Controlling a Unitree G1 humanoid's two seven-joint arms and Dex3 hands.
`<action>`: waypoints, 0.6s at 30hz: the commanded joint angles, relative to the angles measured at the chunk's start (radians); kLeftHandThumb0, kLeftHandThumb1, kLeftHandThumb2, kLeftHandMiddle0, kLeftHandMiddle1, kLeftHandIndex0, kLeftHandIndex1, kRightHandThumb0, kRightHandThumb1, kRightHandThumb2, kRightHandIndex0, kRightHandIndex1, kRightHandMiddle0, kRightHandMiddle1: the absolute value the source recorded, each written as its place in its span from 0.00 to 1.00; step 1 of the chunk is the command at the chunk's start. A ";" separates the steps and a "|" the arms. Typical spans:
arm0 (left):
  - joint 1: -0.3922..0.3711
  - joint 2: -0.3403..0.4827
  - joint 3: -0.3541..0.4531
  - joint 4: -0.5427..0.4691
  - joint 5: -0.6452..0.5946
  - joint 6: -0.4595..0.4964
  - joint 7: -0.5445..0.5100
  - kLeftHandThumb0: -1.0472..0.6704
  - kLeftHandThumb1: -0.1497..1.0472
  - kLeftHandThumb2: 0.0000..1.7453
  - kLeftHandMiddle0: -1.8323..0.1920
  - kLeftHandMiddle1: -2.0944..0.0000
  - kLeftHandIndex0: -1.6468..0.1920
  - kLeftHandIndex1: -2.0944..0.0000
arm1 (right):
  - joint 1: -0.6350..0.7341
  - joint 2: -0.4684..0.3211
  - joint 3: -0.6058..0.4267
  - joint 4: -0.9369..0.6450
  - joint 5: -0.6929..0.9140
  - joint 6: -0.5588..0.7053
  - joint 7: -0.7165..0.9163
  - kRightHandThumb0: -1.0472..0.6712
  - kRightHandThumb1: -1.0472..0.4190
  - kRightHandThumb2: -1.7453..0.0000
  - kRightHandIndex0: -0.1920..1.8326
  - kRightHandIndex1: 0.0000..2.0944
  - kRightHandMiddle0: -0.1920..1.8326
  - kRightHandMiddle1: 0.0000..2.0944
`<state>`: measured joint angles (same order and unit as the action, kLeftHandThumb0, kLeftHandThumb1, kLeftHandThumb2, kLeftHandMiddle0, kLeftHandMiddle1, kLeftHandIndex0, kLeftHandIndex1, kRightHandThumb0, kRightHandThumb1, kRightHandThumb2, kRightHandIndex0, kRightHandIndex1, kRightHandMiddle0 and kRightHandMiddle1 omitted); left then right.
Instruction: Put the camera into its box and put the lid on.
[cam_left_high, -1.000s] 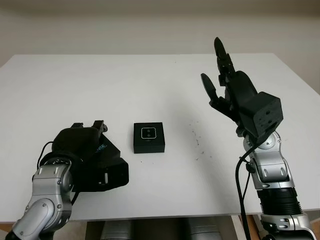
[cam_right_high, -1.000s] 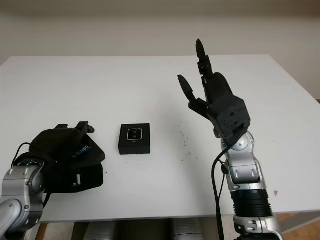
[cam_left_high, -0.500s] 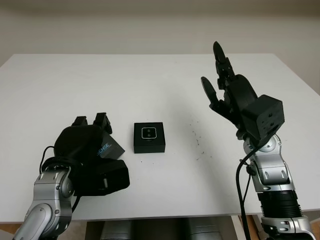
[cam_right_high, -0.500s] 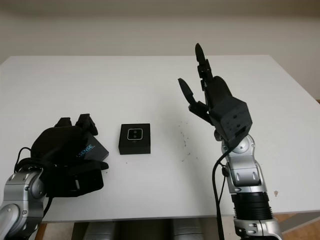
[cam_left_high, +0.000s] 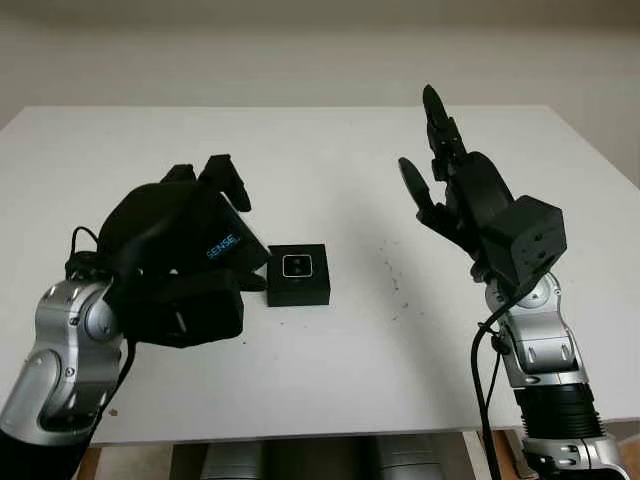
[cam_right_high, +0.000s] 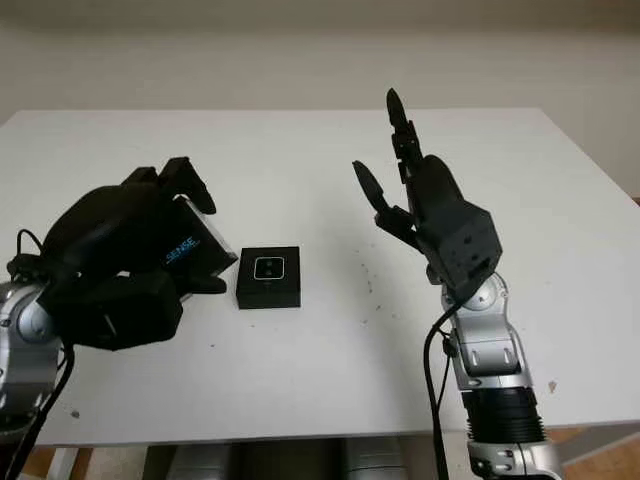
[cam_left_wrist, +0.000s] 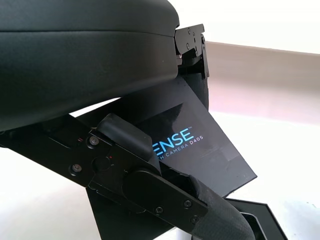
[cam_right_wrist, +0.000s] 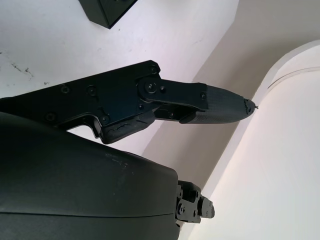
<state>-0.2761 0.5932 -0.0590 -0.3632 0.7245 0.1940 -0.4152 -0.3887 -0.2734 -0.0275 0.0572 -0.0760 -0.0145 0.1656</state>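
The black box (cam_left_high: 298, 274) sits near the middle of the white table (cam_left_high: 320, 170), with the small camera (cam_left_high: 298, 266) lying in it face up. My left hand (cam_left_high: 185, 240) hovers just left of the box, above the table, shut on the black lid (cam_left_high: 228, 246), which carries blue lettering. In the left wrist view the lid (cam_left_wrist: 200, 145) is tilted between the fingers (cam_left_wrist: 150, 185), and a corner of the box (cam_left_wrist: 260, 222) shows below it. My right hand (cam_left_high: 450, 185) is raised over the right half of the table, open and holding nothing.
Small dark specks (cam_left_high: 395, 285) mark the table to the right of the box. The table's front edge (cam_left_high: 320, 425) runs beneath both arms.
My left hand has lifted the lid off the table and carried it up and rightward, close to the box. The right hand has barely moved.
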 joint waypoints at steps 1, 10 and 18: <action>-0.037 0.014 0.003 0.016 -0.012 -0.015 0.001 0.56 0.92 0.03 0.89 0.00 0.91 0.00 | 0.002 -0.003 -0.001 0.006 -0.006 -0.012 -0.007 0.19 0.00 0.70 0.04 0.03 0.05 0.03; -0.228 0.082 -0.084 0.222 -0.137 -0.202 -0.151 0.57 0.94 0.03 0.91 0.05 0.94 0.02 | -0.004 0.000 0.002 0.014 -0.017 -0.013 -0.008 0.18 0.00 0.70 0.05 0.03 0.06 0.03; -0.378 0.051 -0.177 0.441 -0.199 -0.348 -0.199 0.55 0.93 0.03 0.88 0.03 0.89 0.01 | -0.003 0.001 0.008 0.007 -0.024 0.004 -0.015 0.18 0.00 0.70 0.04 0.03 0.06 0.03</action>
<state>-0.6141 0.6549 -0.2194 0.0543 0.5325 -0.1380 -0.6094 -0.3857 -0.2728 -0.0176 0.0707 -0.0994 -0.0133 0.1536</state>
